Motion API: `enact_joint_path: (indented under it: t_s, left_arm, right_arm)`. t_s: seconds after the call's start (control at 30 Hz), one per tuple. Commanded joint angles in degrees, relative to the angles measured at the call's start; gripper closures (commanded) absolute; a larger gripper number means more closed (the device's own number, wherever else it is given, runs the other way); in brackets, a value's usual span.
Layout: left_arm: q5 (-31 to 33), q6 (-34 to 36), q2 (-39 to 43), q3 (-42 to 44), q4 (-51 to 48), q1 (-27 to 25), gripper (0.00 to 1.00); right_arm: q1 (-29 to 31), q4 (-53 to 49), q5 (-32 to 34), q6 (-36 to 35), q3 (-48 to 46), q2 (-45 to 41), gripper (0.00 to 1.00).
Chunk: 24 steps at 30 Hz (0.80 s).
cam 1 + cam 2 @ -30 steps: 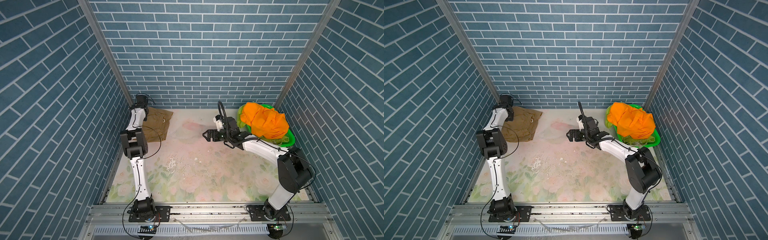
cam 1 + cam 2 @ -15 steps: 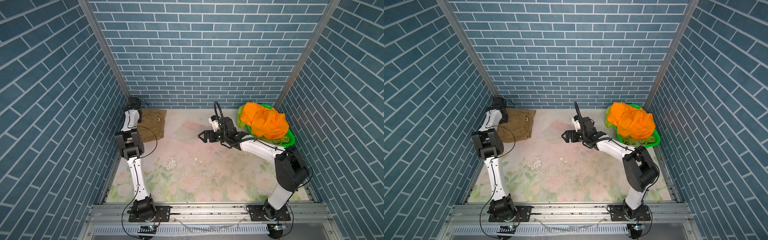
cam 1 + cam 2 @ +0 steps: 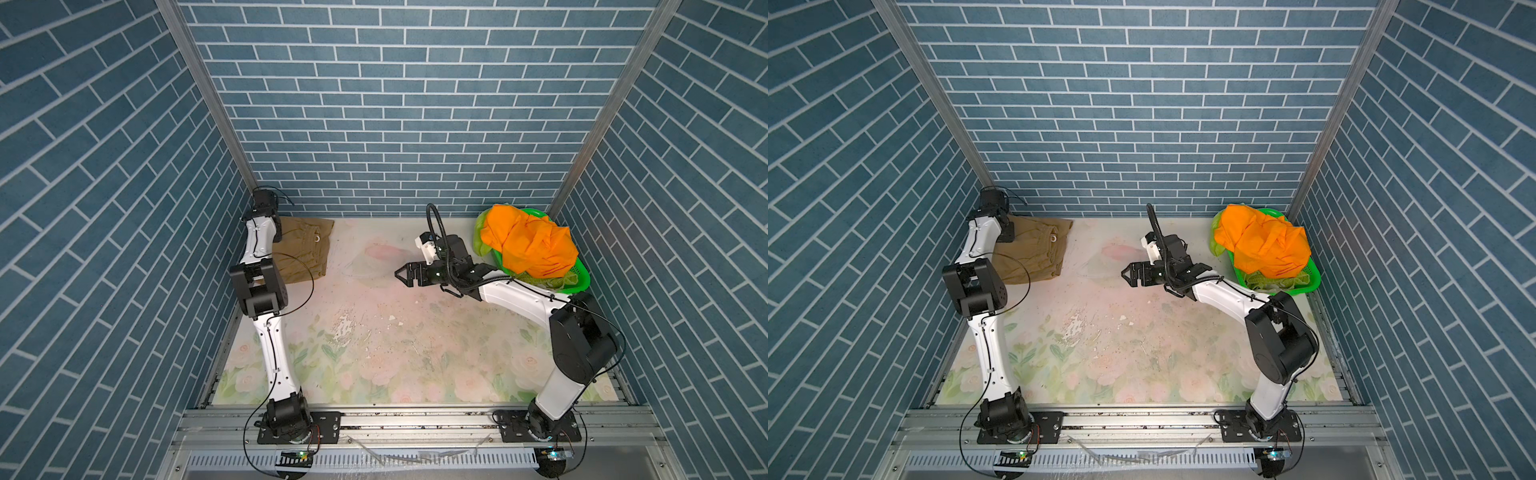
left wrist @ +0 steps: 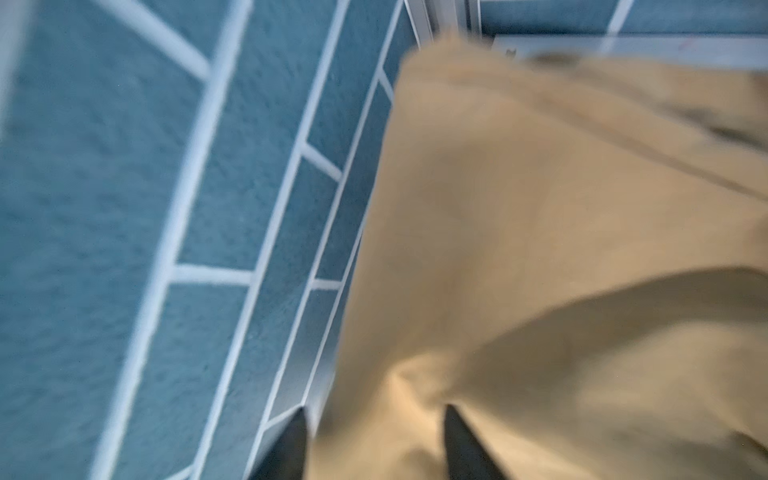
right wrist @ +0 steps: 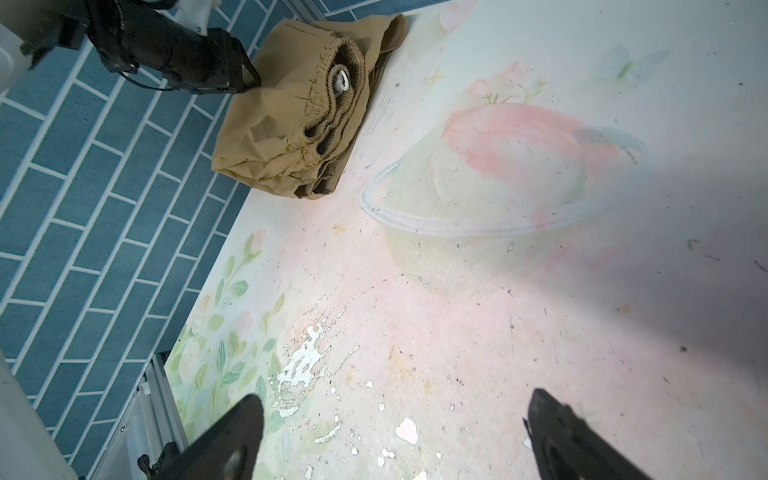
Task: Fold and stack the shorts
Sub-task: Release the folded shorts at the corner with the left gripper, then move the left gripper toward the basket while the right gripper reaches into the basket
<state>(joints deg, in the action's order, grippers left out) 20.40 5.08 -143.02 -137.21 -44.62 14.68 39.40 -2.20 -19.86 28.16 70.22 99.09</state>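
At ten o'clock on the table [image 3: 374,353], my left gripper [image 4: 374,440] stands parted astride the folded tan shorts [image 3: 301,249], my right gripper [image 3: 401,275] wide and empty at centre; cloth snagging as I lift could undo the fold.

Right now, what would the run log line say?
left claw parted at tan shorts | right claw open, empty, above table | orange shorts piled on basket
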Motion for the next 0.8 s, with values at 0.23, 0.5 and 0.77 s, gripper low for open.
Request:
enact_joint_path:
  t_s: [0.23, 0.5, 0.77]
  left_arm:
    - [1.75, -2.09, 12.52, 0.01, -2.32, -10.83, 0.00]
    - [14.71, 6.44, 23.37, 10.78, 13.57, -34.92, 0.00]
    - [22.58, 16.78, 19.96, 11.27, 23.17, -56.01, 0.00]
  right_arm:
    - [-8.37, -17.07, 15.68, -6.90, 6.63, -10.24, 0.01]
    - [-26.54, -23.59, 20.78, -4.25, 2.63, -17.76, 0.01]
    - [-32.16, -27.82, 20.43, -7.60, 1.23, -12.39, 0.01]
